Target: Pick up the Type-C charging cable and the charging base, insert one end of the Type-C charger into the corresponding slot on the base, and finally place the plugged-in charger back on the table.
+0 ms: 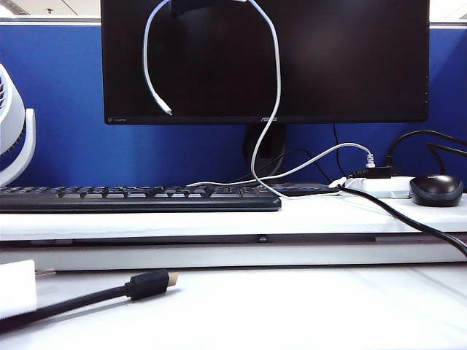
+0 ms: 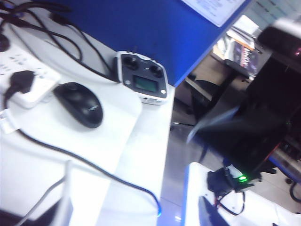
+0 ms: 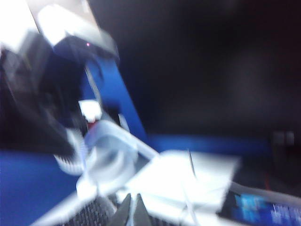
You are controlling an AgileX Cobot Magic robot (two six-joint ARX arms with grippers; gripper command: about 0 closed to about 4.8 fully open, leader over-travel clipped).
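Observation:
The thin white Type-C charging cable (image 1: 276,80) hangs in a loop in front of the monitor. Both strands rise out of the top of the exterior view, and one free end (image 1: 168,111) dangles. The long strand drops to the ledge behind the keyboard. In its blurred wrist view my right gripper (image 3: 131,213) has its fingertips shut together with a pale sliver between them, high above the keyboard. The charging base (image 1: 16,288), a white block, lies on the table (image 1: 306,313) at the front left. My left gripper (image 2: 136,213) stands wide open with nothing between its fingers, and does not show in the exterior view.
A black cable with a gold-tipped plug (image 1: 149,283) lies beside the base. On the ledge are a keyboard (image 1: 139,197), a power strip (image 1: 379,187) with plugs, a black mouse (image 1: 436,189) and a grey remote (image 2: 142,77). A white fan (image 1: 11,131) stands far left.

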